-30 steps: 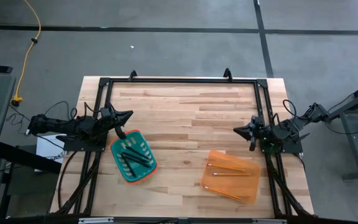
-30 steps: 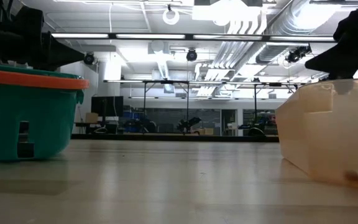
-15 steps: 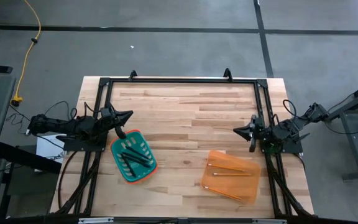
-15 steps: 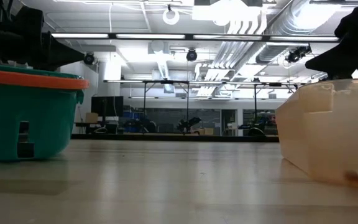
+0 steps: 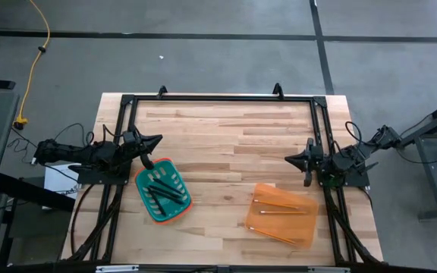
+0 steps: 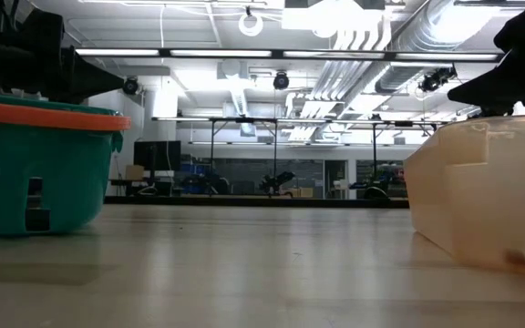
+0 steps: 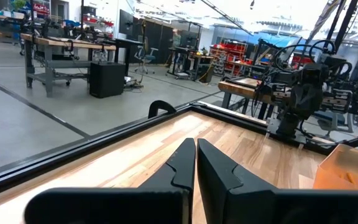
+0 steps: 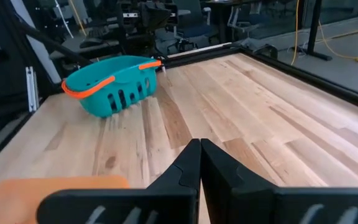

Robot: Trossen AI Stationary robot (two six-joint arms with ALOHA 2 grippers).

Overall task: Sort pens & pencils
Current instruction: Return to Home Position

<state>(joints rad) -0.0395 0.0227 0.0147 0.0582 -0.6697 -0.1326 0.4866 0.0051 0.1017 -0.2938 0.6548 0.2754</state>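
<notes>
Step in hand: sorting looks finished. I judge this to be the parking step, with both arms folded back at the table edges and nothing carried.
Left gripper (image 5: 158, 139): at the left edge of the table (image 5: 226, 129), just beside the far corner of the teal basket (image 5: 142, 199) and pointing inward. Its wrist view shows the fingers pressed together with nothing between them.
Right gripper (image 5: 287, 159): at the right edge, near the far corner of the orange bin (image 5: 309, 227) but clear of it, pointing inward. Fingers closed tip to tip and empty.
Pens (image 5: 161, 189): dark sticks lying crosswise on the floor of the teal basket. I make out about three, overlapping.
Pencils (image 5: 279, 211): three thin tan sticks lying flat in the orange bin, roughly parallel, one nearer the front edge.
Loose items: no stick shows on the bare wood between the two containers.
Containers: teal basket on the front-left of the table, orange bin on the front-right, well apart. Both sit flat in the low view.
Progress: by my reading both sorts are done, each kind in its own container.
Next move calls for: no grasp. Each arm only needs to settle into its rest pose, fingers kept shut, wrists held clear of the container rims so neither gets nudged.
Risk: low. The left gripper is the closer one to its basket.
</notes>
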